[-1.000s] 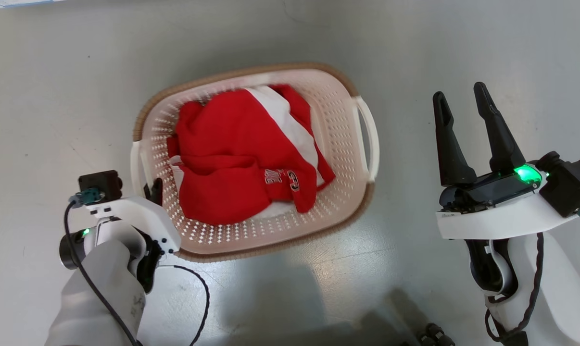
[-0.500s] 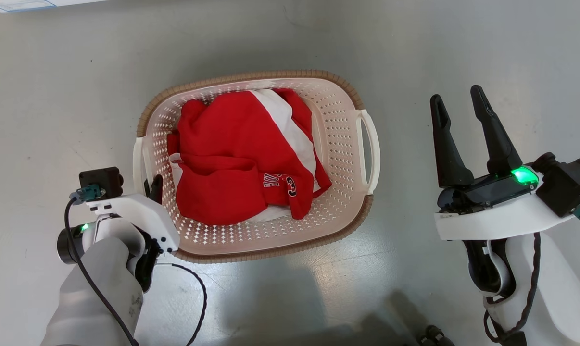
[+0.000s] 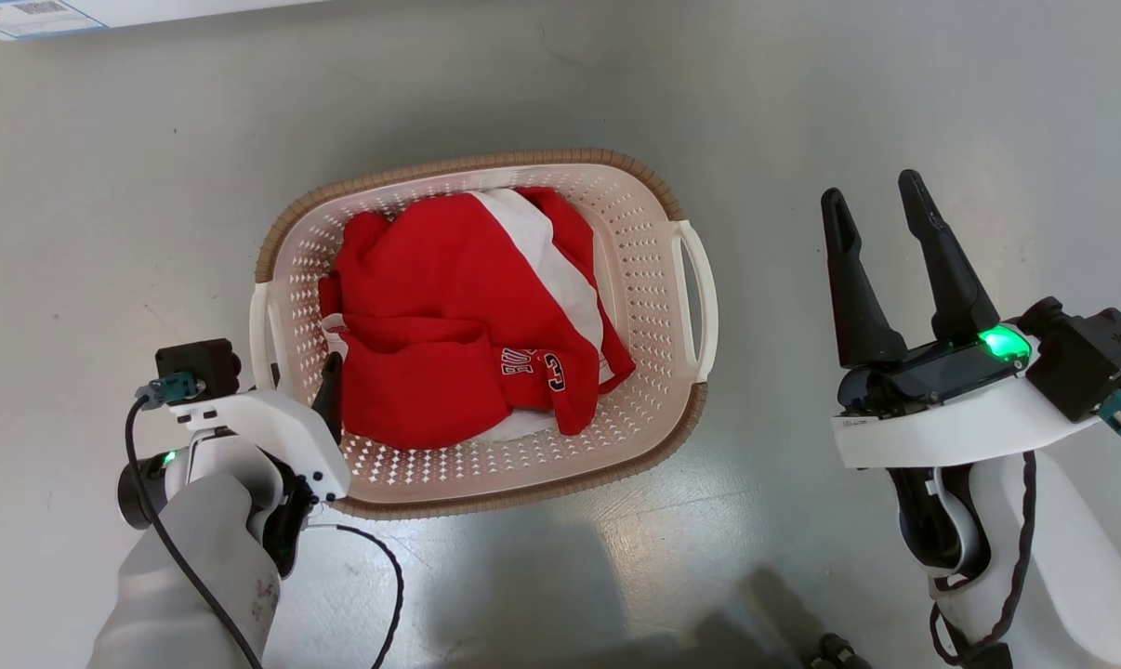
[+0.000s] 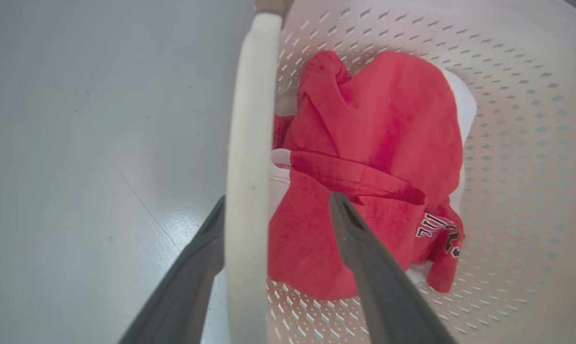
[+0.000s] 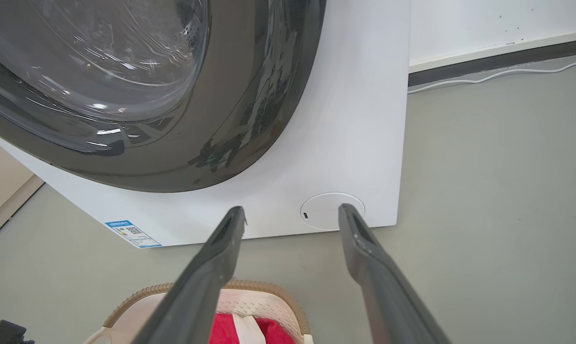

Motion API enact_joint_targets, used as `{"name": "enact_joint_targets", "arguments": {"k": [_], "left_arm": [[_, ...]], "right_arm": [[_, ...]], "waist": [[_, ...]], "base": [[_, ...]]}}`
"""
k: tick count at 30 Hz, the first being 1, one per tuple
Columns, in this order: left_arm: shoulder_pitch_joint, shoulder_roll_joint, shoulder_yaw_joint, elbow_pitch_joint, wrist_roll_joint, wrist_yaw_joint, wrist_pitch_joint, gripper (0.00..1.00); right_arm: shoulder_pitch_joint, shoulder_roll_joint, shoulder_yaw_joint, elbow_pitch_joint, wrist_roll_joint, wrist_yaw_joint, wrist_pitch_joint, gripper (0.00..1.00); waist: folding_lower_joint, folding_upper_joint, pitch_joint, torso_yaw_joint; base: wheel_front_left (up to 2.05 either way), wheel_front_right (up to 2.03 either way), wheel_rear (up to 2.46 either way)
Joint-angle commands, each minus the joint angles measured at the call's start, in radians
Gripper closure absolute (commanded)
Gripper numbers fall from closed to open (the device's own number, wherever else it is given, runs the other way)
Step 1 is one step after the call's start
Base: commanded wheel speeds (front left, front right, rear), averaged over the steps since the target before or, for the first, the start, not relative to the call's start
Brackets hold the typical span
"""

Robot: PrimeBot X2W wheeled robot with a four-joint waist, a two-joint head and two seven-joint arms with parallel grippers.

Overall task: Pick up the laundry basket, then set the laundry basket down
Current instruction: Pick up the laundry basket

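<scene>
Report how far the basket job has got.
Probably done: lift and set-down; the laundry basket sits on the floor, askew a second ago. In hand: left gripper, jaws open astride the left handle, letting go. Left: draw that arm back. Right gripper waits open, apart.

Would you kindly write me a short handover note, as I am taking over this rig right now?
Left end effector: open, straddling the left loop handle, one finger inside the laundry basket, one outside.
Right end effector: open, empty, apart from the basket on its right side.
Basket: appears to sit on the floor, red garment inside, in front of the washing machine.
Done: handle straddled.
Left: nothing is clamped. I cannot tell whether the lift has already happened.
</scene>
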Motion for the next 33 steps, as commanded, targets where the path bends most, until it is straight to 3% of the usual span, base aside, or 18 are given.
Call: {"name": "enact_joint_targets", "arguments": {"k": [1,10,18,33], "left_arm": [[0.023,0.028,0.016,0.004,-0.012,-0.006,-0.006,0.00],[0.030,0.041,0.012,0.010,-0.008,-0.003,-0.006,0.00],[0.091,0.044,0.037,-0.057,0.014,0.004,-0.006,0.00],[0.248,0.016,0.158,-0.434,0.181,0.004,-0.006,0.00]], "right_arm": [[0.007,0.000,0.019,-0.018,0.008,0.007,-0.014,0.00],[0.009,-0.001,0.031,-0.003,0.014,0.007,-0.014,0.00],[0.032,-0.009,0.035,0.018,0.026,0.007,-0.014,0.00],[0.099,-0.021,0.013,0.042,0.034,0.007,-0.014,0.00]], "waist": [[0.0000,0.0000,-0.004,0.000],[0.0000,0.0000,-0.056,0.009],[0.0000,0.0000,-0.178,0.032],[0.0000,0.0000,-0.426,0.090]], "base": [[0.00,0.00,0.00],[0.00,0.00,0.00],[0.00,0.00,0.00],[0.00,0.00,0.00]]}}
